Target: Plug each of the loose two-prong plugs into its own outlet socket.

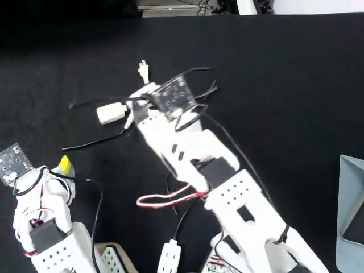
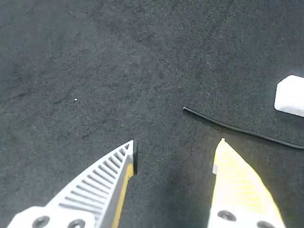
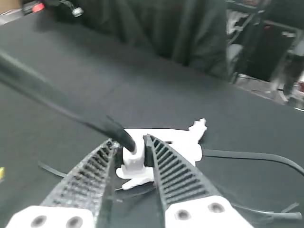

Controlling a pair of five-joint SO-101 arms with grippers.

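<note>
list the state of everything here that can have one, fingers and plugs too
left gripper: fingers open, empty, over the table
right gripper: fingers shut on the held plug
held plug: upright between the fingers, black cable attached, cannot tell if seated
loose plug: lying on the table, unplugged
white block: lying flat, not held

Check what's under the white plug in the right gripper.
A white outlet block lies beneath the white plug, which the right gripper clamps. The prongs and the socket they would enter are covered by the plug body and the fingers.
</note>
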